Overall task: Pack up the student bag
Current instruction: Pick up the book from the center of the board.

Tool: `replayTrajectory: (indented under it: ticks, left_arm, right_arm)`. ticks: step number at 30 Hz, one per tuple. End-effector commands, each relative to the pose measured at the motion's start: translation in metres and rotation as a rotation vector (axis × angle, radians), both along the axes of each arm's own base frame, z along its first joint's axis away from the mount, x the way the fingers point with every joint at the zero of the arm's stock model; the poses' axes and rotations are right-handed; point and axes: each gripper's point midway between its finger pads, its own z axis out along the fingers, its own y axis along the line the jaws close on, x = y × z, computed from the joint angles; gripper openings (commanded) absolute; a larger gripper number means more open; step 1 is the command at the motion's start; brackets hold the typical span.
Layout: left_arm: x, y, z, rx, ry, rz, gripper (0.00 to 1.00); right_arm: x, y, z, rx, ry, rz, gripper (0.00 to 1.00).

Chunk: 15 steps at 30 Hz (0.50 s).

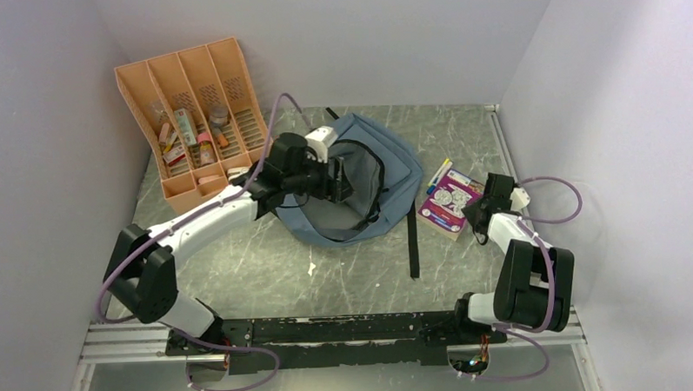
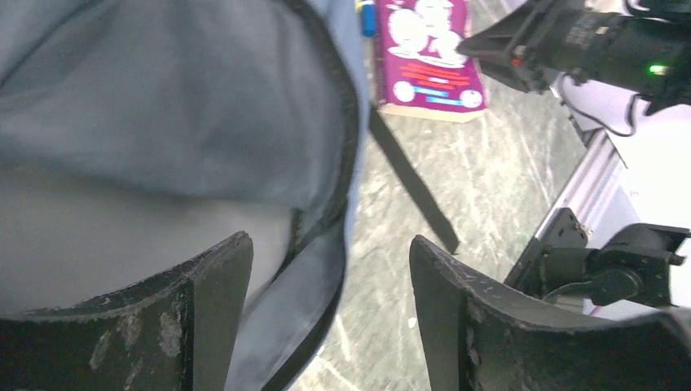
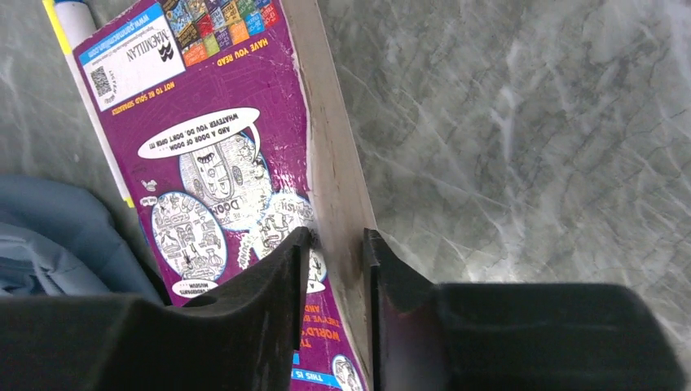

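The student bag lies open at the table's middle, grey-blue with a dark zipper rim. My left gripper hovers at its mouth, open. In the left wrist view the bag's rim runs between the wide-apart jaws of the left gripper, touching neither. A purple book lies right of the bag. My right gripper is at the book's near right edge. In the right wrist view the right gripper is shut across the purple book, one jaw on the cover, one on the page side.
An orange desk organizer with several small items stands at the back left. A pen lies beside the book's far edge. A black strap trails from the bag toward the near edge. Walls close in on both sides.
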Motion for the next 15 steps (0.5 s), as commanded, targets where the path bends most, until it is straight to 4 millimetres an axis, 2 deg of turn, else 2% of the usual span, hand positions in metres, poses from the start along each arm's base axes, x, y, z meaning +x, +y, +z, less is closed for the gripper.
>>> replayTrajectory:
  ticks: [1, 5, 9, 15]
  left_arm:
    - [-0.007, -0.039, 0.021, -0.008, -0.046, -0.079, 0.74]
    - [-0.007, -0.075, 0.021, -0.048, -0.015, -0.133, 0.74]
    - [-0.007, -0.114, 0.012, -0.055, 0.018, -0.192, 0.74]
    - [-0.004, -0.164, 0.002, -0.120, 0.063, -0.262, 0.74]
  right_arm:
    - [-0.014, 0.007, -0.013, 0.040, 0.007, -0.007, 0.25]
    - [-0.017, 0.013, -0.013, 0.062, -0.020, 0.001, 0.09]
    - [-0.018, 0.018, -0.008, 0.075, -0.041, 0.020, 0.00]
    - [-0.017, 0.025, 0.012, 0.089, -0.109, 0.048, 0.00]
